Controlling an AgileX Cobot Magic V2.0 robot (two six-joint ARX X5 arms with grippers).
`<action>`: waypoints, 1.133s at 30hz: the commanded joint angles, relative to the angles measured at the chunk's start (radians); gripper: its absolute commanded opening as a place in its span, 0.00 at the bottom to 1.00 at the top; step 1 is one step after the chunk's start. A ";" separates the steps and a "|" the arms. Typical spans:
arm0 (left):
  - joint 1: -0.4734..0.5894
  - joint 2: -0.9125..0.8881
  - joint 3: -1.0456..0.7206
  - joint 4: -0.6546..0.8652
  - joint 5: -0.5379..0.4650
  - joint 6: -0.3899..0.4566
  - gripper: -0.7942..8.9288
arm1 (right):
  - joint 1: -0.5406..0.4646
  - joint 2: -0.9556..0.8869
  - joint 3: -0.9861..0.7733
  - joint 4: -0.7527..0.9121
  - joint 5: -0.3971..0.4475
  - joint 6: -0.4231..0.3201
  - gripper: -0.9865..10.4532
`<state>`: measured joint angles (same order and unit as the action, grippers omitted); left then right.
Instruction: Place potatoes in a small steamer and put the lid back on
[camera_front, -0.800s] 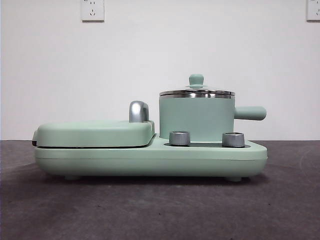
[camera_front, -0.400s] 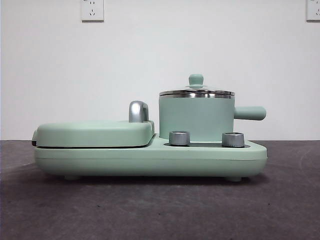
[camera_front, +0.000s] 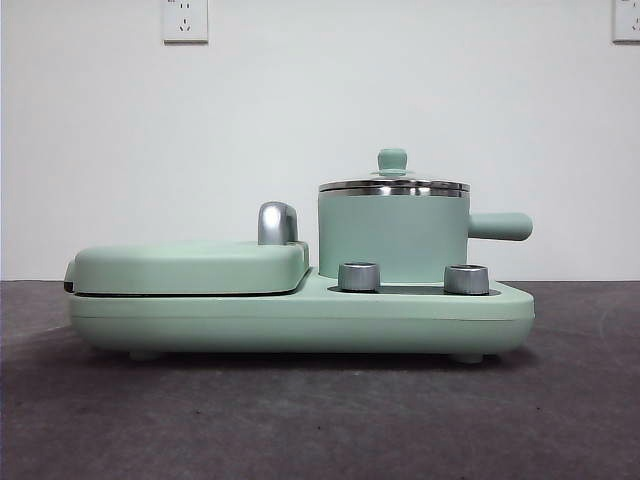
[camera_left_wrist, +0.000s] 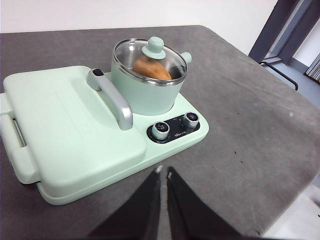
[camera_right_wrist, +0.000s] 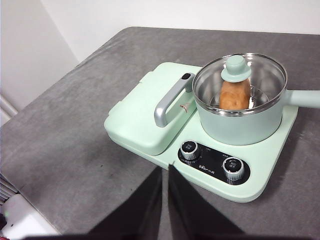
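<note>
Right wrist view, potato lengthwise toward the knobs, under lid (steamer), both arms' jaws narrow.

No visible change across the front views: small steamer, lid and griddle cover sit exactly where they were.
</note>
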<state>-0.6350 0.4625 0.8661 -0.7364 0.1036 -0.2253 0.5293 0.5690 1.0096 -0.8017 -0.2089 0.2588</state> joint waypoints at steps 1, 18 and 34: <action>-0.004 0.000 0.014 0.012 -0.003 0.003 0.10 | 0.006 0.004 0.005 0.010 0.000 0.002 0.10; 0.458 -0.216 -0.332 0.329 0.003 0.184 0.10 | 0.006 0.004 0.005 0.012 0.000 0.002 0.10; 0.586 -0.459 -0.835 0.552 -0.022 0.148 0.10 | 0.006 0.004 0.005 0.013 0.000 0.002 0.10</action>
<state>-0.0502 0.0059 0.0399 -0.1898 0.0902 -0.0692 0.5293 0.5690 1.0096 -0.7994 -0.2092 0.2588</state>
